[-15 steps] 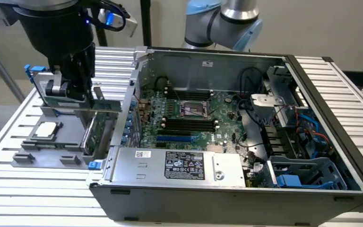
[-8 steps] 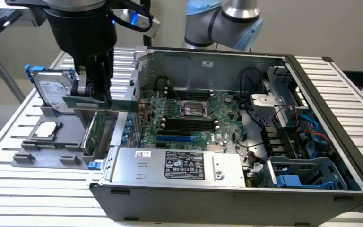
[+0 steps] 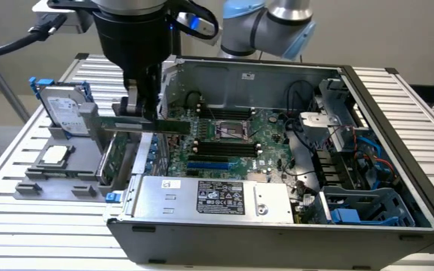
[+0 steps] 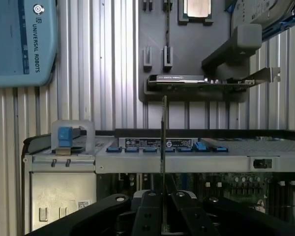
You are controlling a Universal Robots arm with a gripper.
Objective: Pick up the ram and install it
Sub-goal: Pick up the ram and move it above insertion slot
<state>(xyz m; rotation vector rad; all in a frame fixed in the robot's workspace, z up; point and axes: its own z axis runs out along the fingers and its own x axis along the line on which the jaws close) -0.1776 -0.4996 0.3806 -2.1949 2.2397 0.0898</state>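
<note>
Green ram (image 3: 176, 126) pinched in tool (image 3: 142, 116), arm pointing straight down above case (image 3: 277, 240)

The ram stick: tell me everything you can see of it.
The ram is a long, narrow, thin green circuit-board stick. It is held level and on edge in the air, above where the grey holder tray meets the open computer case. The gripper is shut on it from above, with a finger on each face.
</note>
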